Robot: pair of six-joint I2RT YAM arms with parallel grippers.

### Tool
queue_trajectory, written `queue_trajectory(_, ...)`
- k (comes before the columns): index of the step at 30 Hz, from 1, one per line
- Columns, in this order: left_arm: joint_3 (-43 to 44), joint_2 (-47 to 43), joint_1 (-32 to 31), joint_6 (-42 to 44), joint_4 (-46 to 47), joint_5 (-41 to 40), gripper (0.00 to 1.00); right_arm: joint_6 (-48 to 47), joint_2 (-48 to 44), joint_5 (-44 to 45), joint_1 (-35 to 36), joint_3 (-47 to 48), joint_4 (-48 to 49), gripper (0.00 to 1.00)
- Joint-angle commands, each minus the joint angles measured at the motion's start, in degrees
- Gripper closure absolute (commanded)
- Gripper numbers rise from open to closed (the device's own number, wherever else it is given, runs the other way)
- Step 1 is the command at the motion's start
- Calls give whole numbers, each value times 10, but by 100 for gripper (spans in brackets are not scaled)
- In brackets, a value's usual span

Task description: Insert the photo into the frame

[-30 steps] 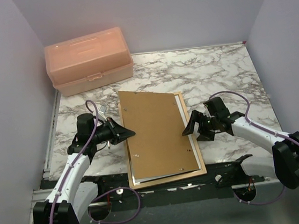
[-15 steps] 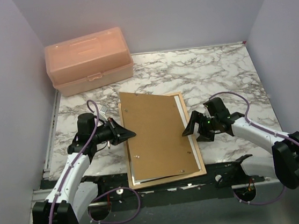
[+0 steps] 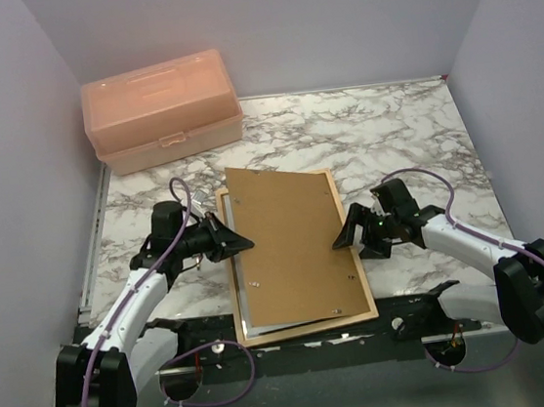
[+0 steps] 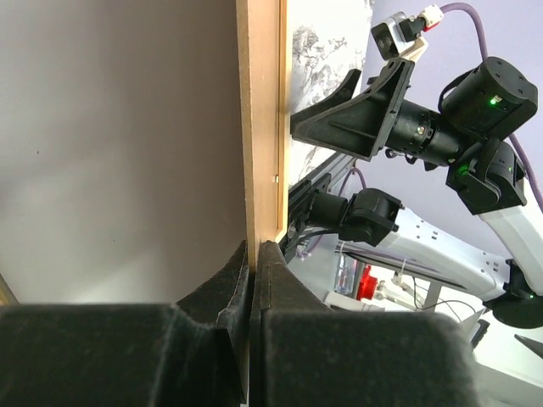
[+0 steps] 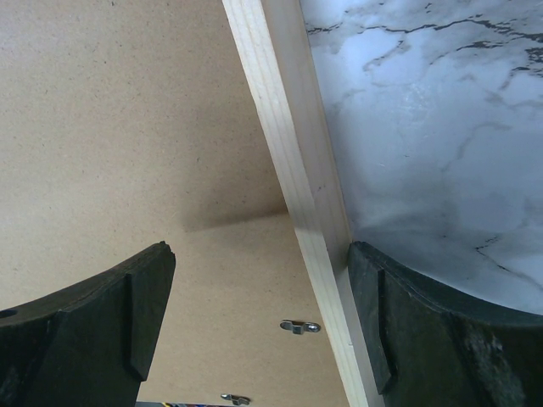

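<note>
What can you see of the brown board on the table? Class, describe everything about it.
The board is a flat, stiff-looking brown rectangle, like fibreboard, with small metal clips near its edges. It lies on the wooden frame, twisted so its far left corner sticks out past it. The left gripper is shut on its left edge. The right gripper is open astride the frame's right bar, one finger over the board's right edge.

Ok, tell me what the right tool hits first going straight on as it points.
Most likely the light-wood bar of the frame, which runs between the fingers of the open right tool, the backing board beside it; depth unclear.
</note>
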Motion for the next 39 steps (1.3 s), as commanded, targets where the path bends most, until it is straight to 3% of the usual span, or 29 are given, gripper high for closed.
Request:
queue_trajectory(1,25,24,-28,32,-18,-19,100,6,5,-25,0,-10,15,10)
queue_trajectory(6,51,45,-46,65,-64,-59,86,3,5,-25,-1,-10,13,10)
queue_trajectory(14,83,54,-61,98,-129,-124,44,0,8,-24,0,-9,13,11)
queue_trajectory(19,100,67,-68,112,-158,-157,36,-7,8,-17,0,-7,5,11)
queue_trajectory(26,110,86,-88,123,-191,-213,31,-16,10,-17,0,-2,0,11)
queue_trajectory(32,148,110,-119,138,-252,-302,19,-17,-1,-12,0,-7,-5,10)
queue_trajectory(39,169,125,-147,137,-298,-383,15,-17,-8,-3,0,-19,-10,10)
